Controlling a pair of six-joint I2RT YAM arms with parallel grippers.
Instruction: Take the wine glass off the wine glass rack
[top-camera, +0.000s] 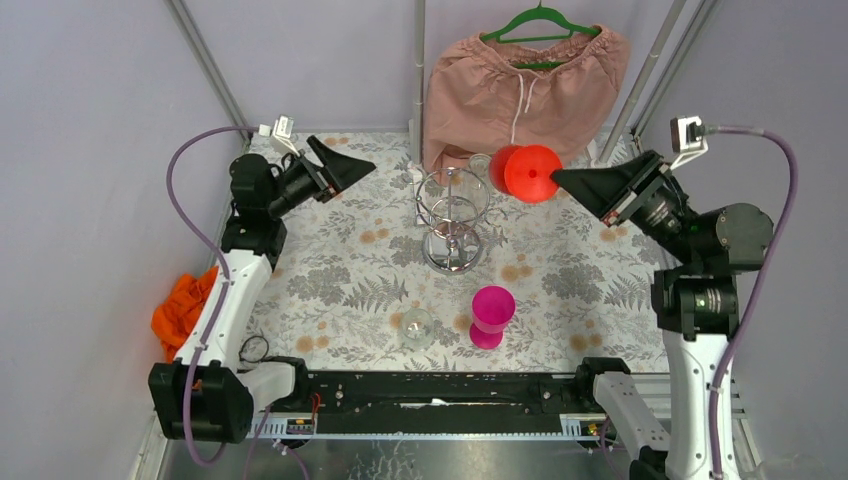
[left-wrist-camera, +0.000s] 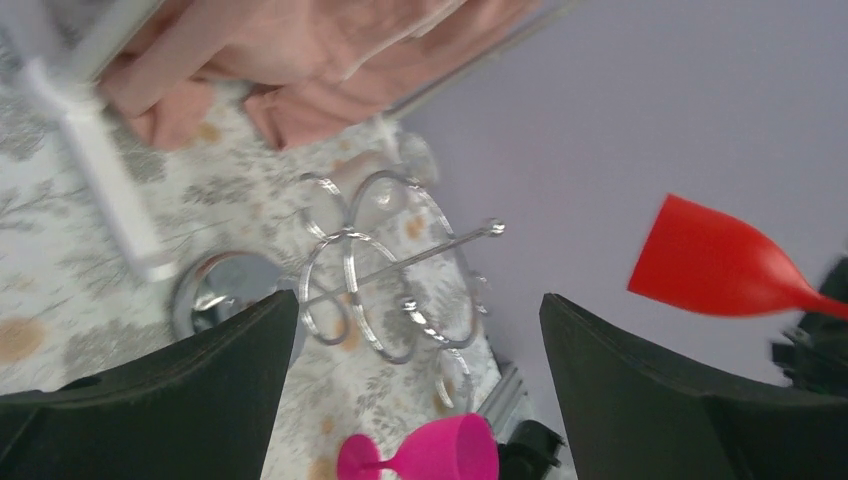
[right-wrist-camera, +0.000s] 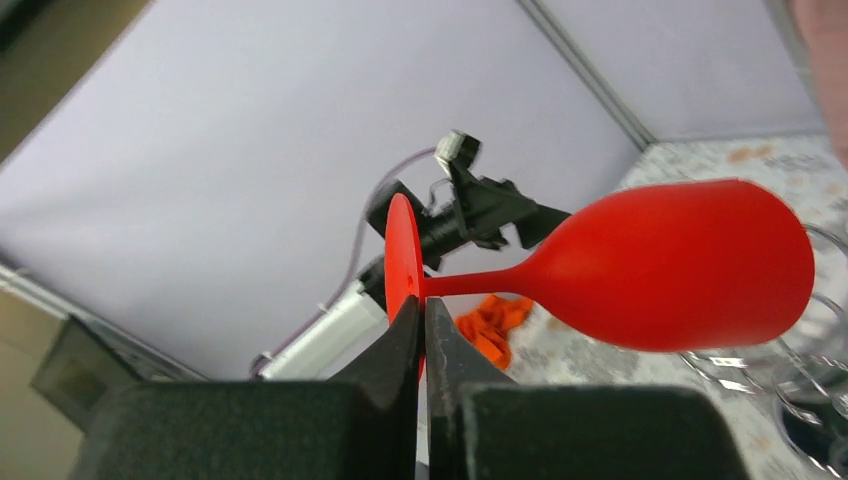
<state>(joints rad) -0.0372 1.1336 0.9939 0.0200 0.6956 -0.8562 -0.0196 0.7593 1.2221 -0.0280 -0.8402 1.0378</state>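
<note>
The red wine glass (top-camera: 525, 172) lies on its side in the air, just right of the chrome wine glass rack (top-camera: 452, 215) and apart from its top ring. My right gripper (top-camera: 560, 178) is shut on the rim of the glass's round foot; the right wrist view shows the gripper (right-wrist-camera: 420, 305) pinching the foot, with the bowl (right-wrist-camera: 670, 265) pointing away. My left gripper (top-camera: 365, 165) is open and empty, left of the rack and above the table. In the left wrist view the rack (left-wrist-camera: 390, 270) shows between its spread fingers (left-wrist-camera: 200, 390), with the red glass (left-wrist-camera: 715, 262) far right.
A pink wine glass (top-camera: 491, 315) and a clear glass (top-camera: 416, 325) stand on the floral table near the front. Pink shorts on a green hanger (top-camera: 525, 85) hang behind the rack beside a grey frame pole (top-camera: 419, 70). An orange cloth (top-camera: 185, 310) lies at the left edge.
</note>
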